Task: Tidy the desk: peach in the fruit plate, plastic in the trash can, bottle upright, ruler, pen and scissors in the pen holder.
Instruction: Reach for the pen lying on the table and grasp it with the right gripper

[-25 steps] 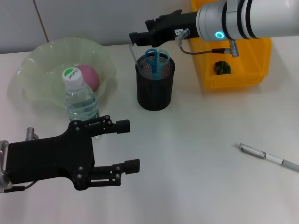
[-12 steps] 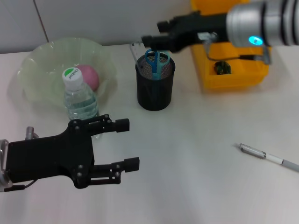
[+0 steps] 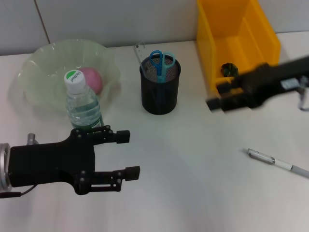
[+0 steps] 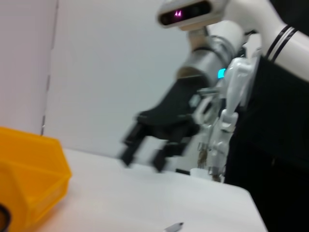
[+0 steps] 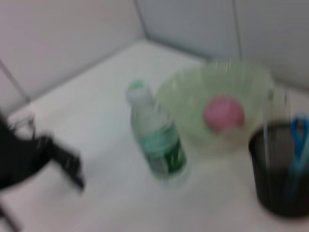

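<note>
The right gripper (image 3: 216, 96), fingers spread and empty, is above the table (image 3: 193, 159) near the yellow bin (image 3: 241, 43), far from the pen (image 3: 277, 163). The left gripper (image 3: 128, 153) is also spread, near the upright bottle (image 3: 82, 104).

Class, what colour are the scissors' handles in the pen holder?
Blue; the scissors show best in the head view.

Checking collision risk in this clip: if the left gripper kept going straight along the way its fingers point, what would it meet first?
Nothing nearby: the left gripper, open, points across bare white table. Farther on lies the silver pen, probably slightly off that line.
</note>
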`<state>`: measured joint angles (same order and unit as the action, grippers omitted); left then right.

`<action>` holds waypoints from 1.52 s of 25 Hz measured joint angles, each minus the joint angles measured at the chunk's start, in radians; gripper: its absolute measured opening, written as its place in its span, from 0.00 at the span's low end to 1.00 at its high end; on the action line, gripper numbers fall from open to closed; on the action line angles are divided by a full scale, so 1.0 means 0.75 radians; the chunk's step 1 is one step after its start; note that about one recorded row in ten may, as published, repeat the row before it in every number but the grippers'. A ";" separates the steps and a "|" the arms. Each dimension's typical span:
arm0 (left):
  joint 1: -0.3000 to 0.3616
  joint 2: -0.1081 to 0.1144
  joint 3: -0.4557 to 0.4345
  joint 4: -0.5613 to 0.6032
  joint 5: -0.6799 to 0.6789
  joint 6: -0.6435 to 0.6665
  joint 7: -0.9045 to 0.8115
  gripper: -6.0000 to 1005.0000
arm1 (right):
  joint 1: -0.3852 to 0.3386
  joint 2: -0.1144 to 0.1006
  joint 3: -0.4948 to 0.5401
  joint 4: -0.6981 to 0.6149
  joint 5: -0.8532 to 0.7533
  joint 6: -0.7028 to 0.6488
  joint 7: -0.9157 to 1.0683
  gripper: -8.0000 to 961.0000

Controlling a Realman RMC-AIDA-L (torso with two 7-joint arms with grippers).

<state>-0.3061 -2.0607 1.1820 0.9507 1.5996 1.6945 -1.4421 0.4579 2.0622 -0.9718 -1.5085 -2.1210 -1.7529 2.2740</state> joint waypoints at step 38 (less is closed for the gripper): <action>-0.001 -0.009 -0.138 0.100 0.211 -0.047 -0.104 0.80 | 0.110 0.004 -0.196 0.185 -0.963 -0.097 -0.241 0.61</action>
<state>-0.3071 -2.0678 1.0786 1.0255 1.7579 1.6590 -1.5200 0.5404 2.0653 -1.1185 -1.3697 -2.8429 -1.8260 2.0930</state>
